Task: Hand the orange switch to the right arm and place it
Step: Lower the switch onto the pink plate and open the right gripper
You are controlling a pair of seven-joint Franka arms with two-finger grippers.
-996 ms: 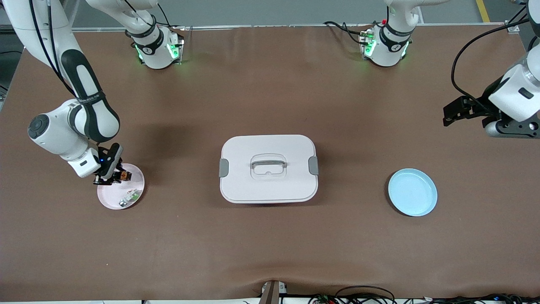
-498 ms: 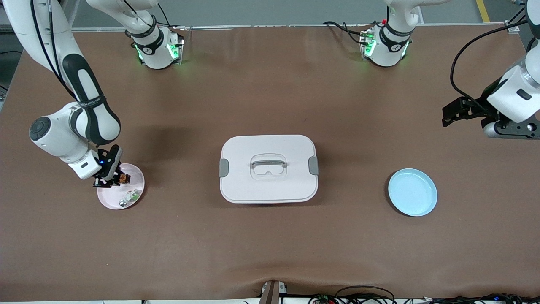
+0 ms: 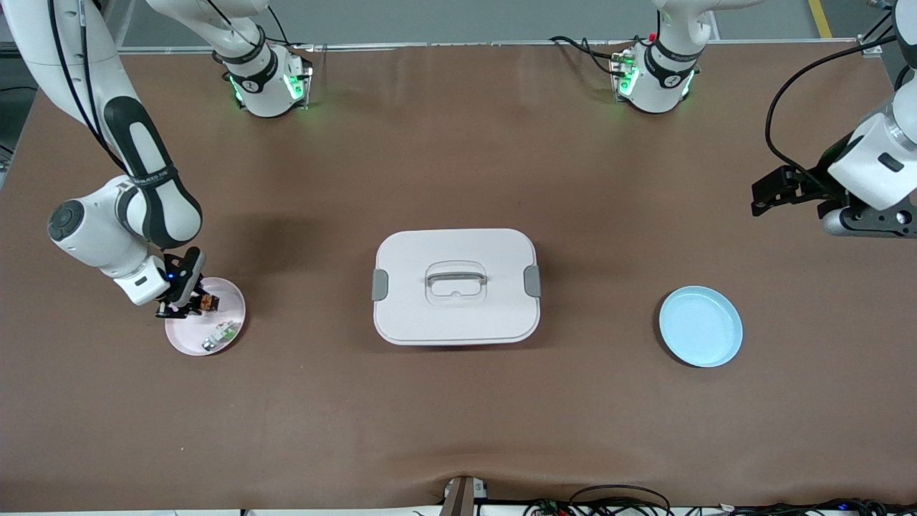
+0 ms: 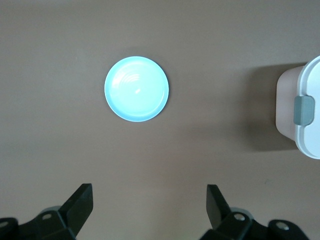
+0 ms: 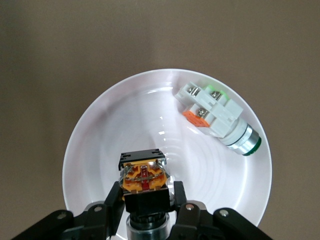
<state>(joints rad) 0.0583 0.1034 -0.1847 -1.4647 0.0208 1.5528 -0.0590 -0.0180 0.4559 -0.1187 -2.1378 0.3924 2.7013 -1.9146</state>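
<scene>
The right gripper [image 3: 188, 307] has drifted toward the pink plate's [image 3: 233, 299] rim, clamping the orange switch [image 5: 143, 177] (left gripper [image 3: 761, 197] waits open over bare surface [image 3: 458, 423]).

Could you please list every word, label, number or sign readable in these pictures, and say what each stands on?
None can be read with certainty.
Right arm: a band of white lettering on the black wrist section, too small to read.
Black-and-orange switch, shut in the right gripper: no readable marking.
White lidded container: no text visible.

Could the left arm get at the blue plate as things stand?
Probably yes: the left gripper hangs open over bare table, and the blue plate lies uncovered at its end. The right gripper is shut on the orange switch.
</scene>
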